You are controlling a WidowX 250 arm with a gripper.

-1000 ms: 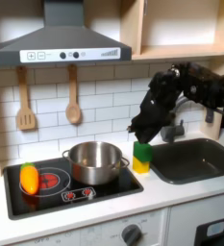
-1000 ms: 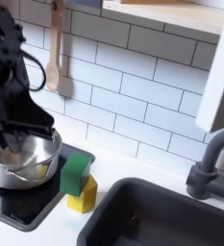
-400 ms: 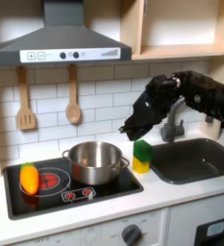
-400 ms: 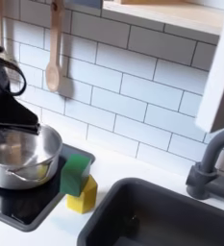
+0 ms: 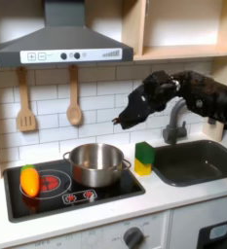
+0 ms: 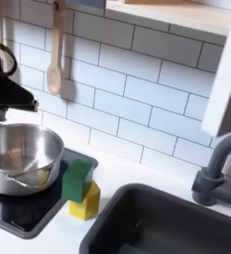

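My gripper hangs in the air above the right rim of a steel pot, at the end of the black arm that reaches in from the first exterior view's right. It holds nothing that I can see, and its fingers blur into one dark shape. In the second exterior view the gripper is at the left edge, above the pot. A green and yellow sponge block stands just right of the pot, on the white countertop.
An orange and yellow item lies on the left burner of the black stove. A dark sink and faucet are to the first exterior view's right. A wooden spoon and spatula hang on the tiled wall.
The gripper has risen and moved toward the first exterior view's left, from just above the sponge block to a spot over the pot's rim. Pot, sponge and orange item stayed put.
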